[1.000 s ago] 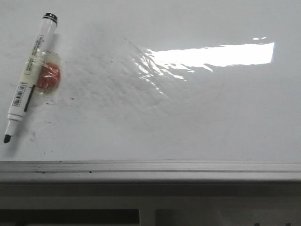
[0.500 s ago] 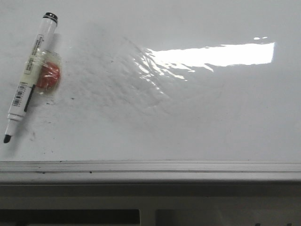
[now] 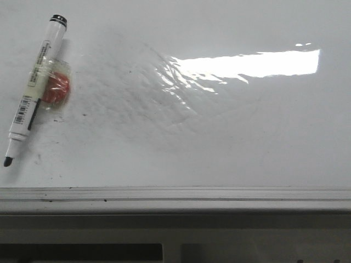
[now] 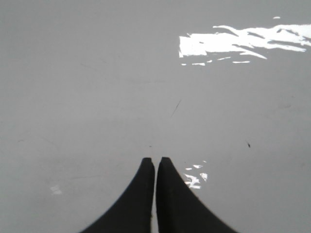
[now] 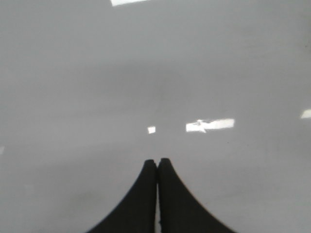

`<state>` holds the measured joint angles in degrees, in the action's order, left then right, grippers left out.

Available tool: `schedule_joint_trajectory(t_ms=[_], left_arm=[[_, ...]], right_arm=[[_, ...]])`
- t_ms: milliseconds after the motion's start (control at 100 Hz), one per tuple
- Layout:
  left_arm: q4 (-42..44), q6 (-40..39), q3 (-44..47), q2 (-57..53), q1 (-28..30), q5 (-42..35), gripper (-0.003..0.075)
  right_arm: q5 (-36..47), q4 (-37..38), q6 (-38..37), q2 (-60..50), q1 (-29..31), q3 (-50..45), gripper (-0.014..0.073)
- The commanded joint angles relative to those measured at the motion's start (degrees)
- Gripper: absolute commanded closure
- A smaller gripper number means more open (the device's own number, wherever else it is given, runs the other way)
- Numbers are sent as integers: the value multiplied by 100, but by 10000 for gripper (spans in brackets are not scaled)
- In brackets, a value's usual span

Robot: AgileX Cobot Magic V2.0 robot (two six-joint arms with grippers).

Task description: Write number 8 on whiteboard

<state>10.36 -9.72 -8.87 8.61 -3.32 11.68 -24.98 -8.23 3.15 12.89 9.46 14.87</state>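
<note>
The whiteboard fills the front view, glossy white with faint grey smudges and a bright glare patch. No number 8 shows on it. A white marker with a black uncapped tip lies at the far left, tip toward the near edge, with a red-orange round piece taped to its side. Neither gripper shows in the front view. My left gripper is shut and empty over bare board. My right gripper is shut and empty over bare board.
A pale grey ledge runs along the board's near edge. Small dark specks lie right of the marker. A thin dark scratch and a speck show in the left wrist view.
</note>
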Motion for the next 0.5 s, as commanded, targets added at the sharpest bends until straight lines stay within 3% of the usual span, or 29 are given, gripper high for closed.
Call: schedule_joint_trajectory(t_ms=[0, 120, 190, 340, 490], left_arm=[[-44, -59, -208, 259, -41, -431, 672], [-158, -59, -208, 425, -41, -1100, 425], [-158, -59, -175, 521, -41, -1740, 332], [-158, -82, -199, 951, -212, -2168, 316], [-158, -82, -199, 1502, -1083, -2573, 316]], right_arm=[[269, -31, 46, 138, -14, 210, 657], [107, -31, 46, 138, -14, 150, 657], [90, -31, 46, 138, -14, 117, 657], [80, -31, 46, 138, -14, 117, 657], [80, -31, 46, 138, -14, 117, 657]])
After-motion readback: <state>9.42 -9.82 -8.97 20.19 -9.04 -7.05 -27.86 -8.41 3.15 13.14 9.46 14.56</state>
